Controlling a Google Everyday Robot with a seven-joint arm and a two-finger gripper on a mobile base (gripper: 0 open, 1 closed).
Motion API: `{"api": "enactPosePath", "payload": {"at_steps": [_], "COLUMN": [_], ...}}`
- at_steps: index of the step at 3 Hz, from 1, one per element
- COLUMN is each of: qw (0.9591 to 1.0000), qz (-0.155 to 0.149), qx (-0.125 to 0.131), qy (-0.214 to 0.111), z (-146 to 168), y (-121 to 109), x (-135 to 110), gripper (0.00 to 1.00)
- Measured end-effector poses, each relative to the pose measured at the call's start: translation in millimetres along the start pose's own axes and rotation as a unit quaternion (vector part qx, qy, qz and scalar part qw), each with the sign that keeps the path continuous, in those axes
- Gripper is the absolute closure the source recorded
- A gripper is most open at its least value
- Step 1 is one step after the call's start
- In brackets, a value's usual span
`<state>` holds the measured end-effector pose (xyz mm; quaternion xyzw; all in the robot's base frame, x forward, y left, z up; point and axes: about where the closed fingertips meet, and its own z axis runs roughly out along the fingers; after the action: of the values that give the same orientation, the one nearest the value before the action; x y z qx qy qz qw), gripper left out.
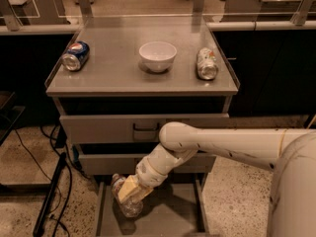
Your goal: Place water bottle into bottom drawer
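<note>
The water bottle (pixel 129 207), small and clear, is held in my gripper (pixel 130 190) low over the left part of the bottom drawer (pixel 173 216), which is pulled out as a shallow grey tray. The bottle's cap end points up-left and its base hangs just above the drawer floor. My cream arm reaches in from the right, passing in front of the middle drawer. The yellowish fingers (pixel 129 186) are closed around the bottle's body.
On the cabinet top lie a blue Pepsi can (pixel 75 56) at the left, a white bowl (pixel 157 56) in the middle and a silver-green can (pixel 207 63) at the right. The top drawer (pixel 143 128) is shut. Dark cables run on the floor at the left.
</note>
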<state>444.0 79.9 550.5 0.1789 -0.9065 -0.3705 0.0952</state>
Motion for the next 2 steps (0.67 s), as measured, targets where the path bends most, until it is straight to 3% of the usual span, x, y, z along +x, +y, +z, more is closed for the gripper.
{"api": "enactPosePath", "payload": {"at_steps": [1, 2], "qw": [0.9997, 0.9975], "qz": [0.015, 0.051], "qx": [-0.017, -0.045], "qy": [0.006, 0.02], "z": [25, 82], "y": [-23, -68], "x": [-6, -14], "gripper": [1.0, 1.0]}}
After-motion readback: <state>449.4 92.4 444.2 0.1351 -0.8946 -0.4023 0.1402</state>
